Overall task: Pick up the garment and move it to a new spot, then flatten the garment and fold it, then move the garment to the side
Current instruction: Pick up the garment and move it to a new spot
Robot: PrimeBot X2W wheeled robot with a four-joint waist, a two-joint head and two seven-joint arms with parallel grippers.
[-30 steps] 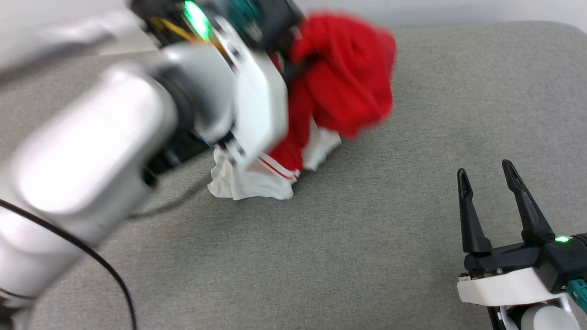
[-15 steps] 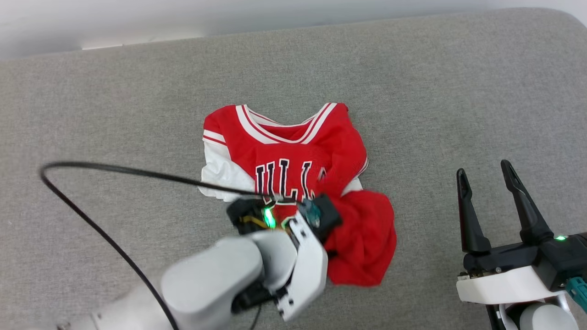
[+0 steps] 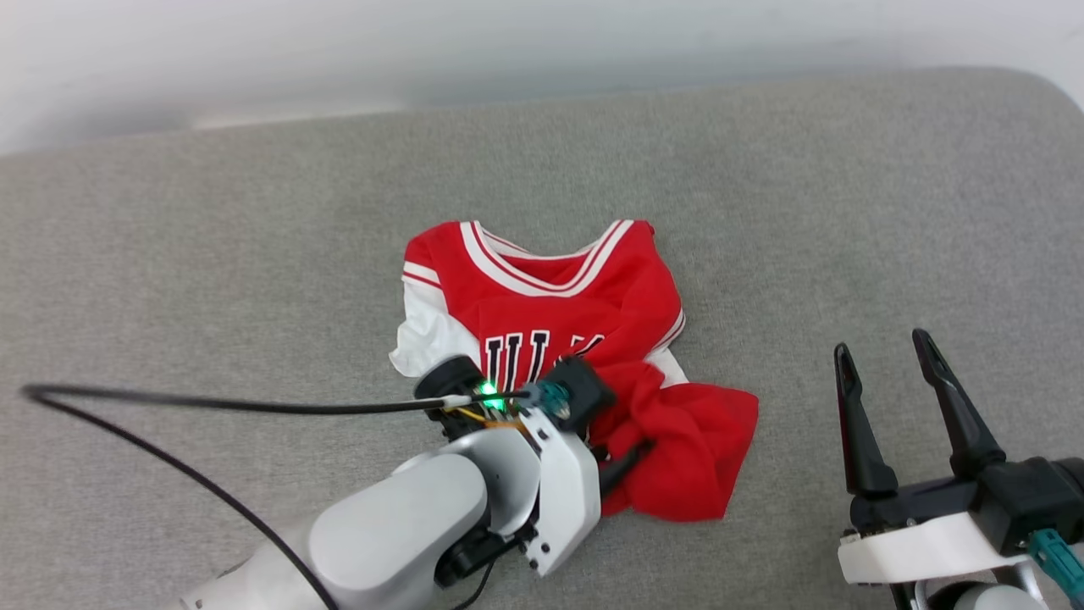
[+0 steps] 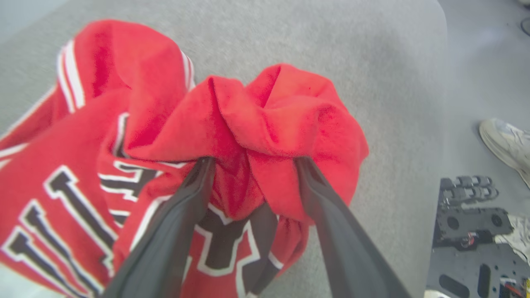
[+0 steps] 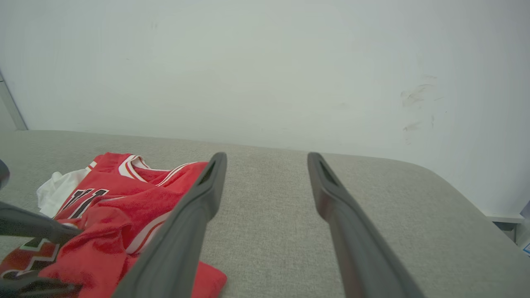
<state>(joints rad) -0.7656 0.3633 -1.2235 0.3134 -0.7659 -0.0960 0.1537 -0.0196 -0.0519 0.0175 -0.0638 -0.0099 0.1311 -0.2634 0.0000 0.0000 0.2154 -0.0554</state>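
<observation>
The garment (image 3: 550, 313) is a red jersey with white sleeves and black lettering. It lies on the grey cushion (image 3: 847, 212), collar toward the wall, with its lower part bunched in a heap at the near right. My left gripper (image 4: 252, 159) sits at that heap with its fingers spread apart; loose red cloth (image 4: 265, 116) is piled between and over the tips. My right gripper (image 3: 877, 341) stands open and holds nothing at the near right, well clear of the garment (image 5: 107, 203). Grey cushion shows between the right gripper's (image 5: 267, 155) fingers.
A black cable (image 3: 212, 405) runs from my left wrist out across the cushion to the left. A pale wall (image 5: 265, 62) backs the cushion. Past its right edge the left wrist view shows the floor, a person's shoe (image 4: 503, 136) and a dark plate with hardware (image 4: 468, 223).
The garment hung bunched from my raised left gripper; now it lies spread on the cushion. The left arm came down and toward me, and its fingers have parted. The head camera shifted a little.
</observation>
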